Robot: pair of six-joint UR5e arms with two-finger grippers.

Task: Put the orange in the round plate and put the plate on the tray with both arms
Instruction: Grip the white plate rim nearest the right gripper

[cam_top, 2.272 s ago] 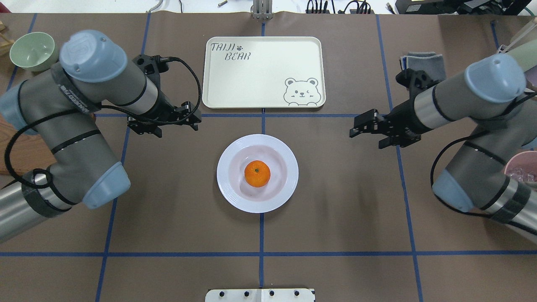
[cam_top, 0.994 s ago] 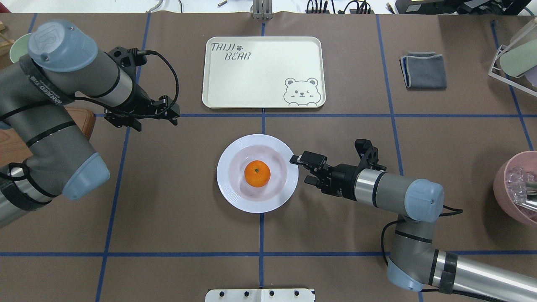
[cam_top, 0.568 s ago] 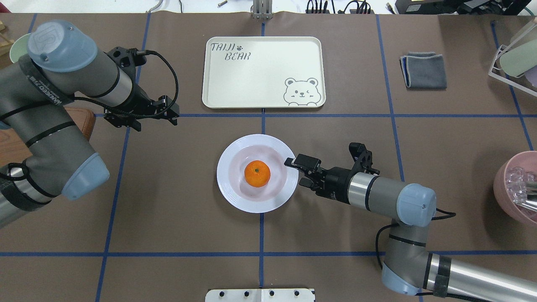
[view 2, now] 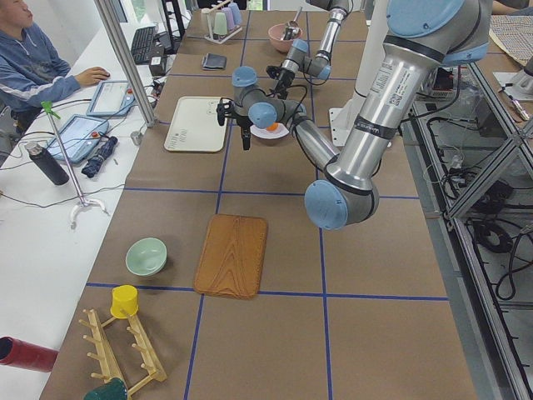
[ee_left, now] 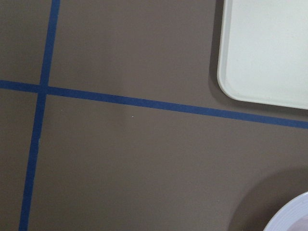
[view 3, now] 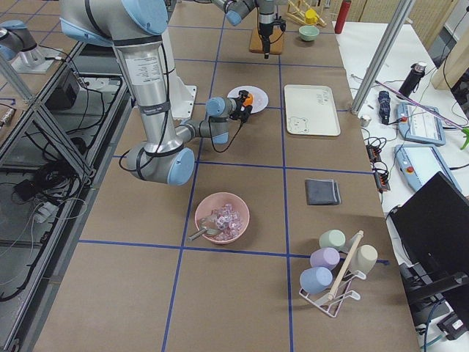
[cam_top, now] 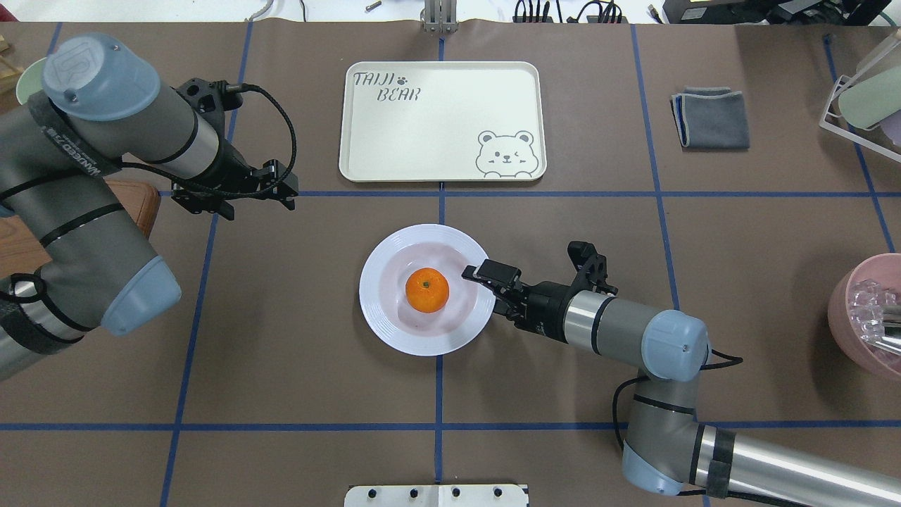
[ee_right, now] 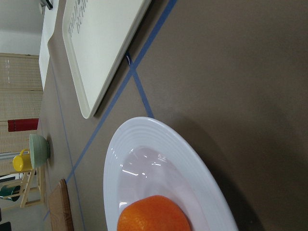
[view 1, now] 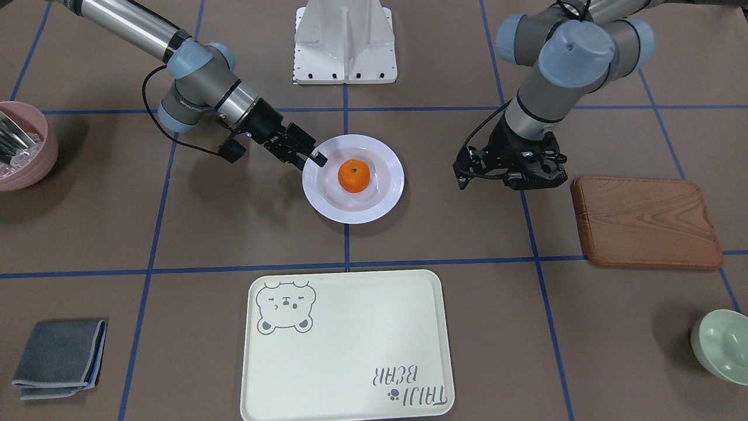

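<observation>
front: orange sits in the plate; tray lies apart, nearer the camera. overhead: right gripper spread, one finger over the plate's right rim. left gripper hovers far left, jaw state unclear.

The right arm reached low and nearly level toward the middle, its elbow folded back on the robot's right side. The right gripper slanted downward with its jaws parted. The left arm stood bent high on the robot's left side, and the left gripper pointed downward with its jaws spread.
</observation>
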